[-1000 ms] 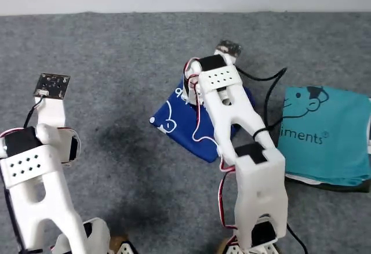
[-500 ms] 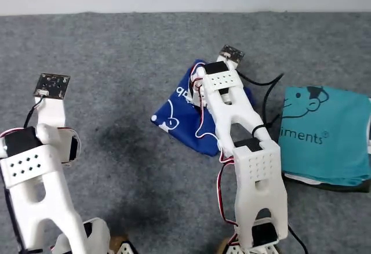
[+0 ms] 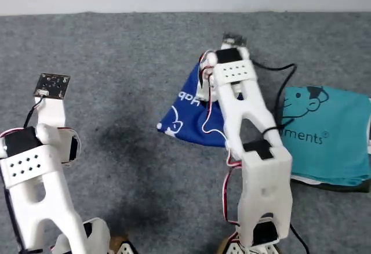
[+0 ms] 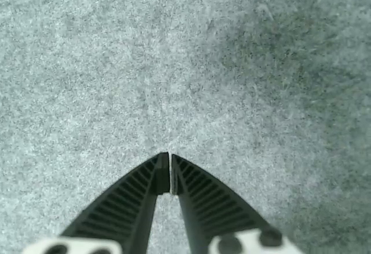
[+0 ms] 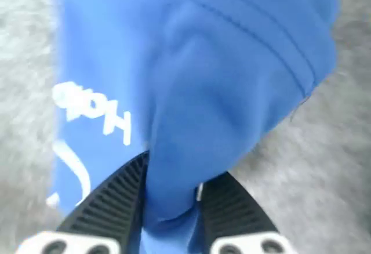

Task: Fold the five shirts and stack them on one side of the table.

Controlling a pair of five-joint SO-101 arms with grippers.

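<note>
Over at the left side of the table (image 3: 116, 62), the left gripper (image 4: 169, 176) hangs above bare grey felt, jaws pressed together on nothing. Mid-table, the right gripper (image 5: 171, 176) pinches a bunched fold of the blue shirt (image 3: 185, 115), and the rest of it trails on the surface. At the right edge lies the folded teal shirt (image 3: 330, 132). The danger: that bunched pinch could slip, or the dragging cloth could open up and ruffle the teal one.
</note>
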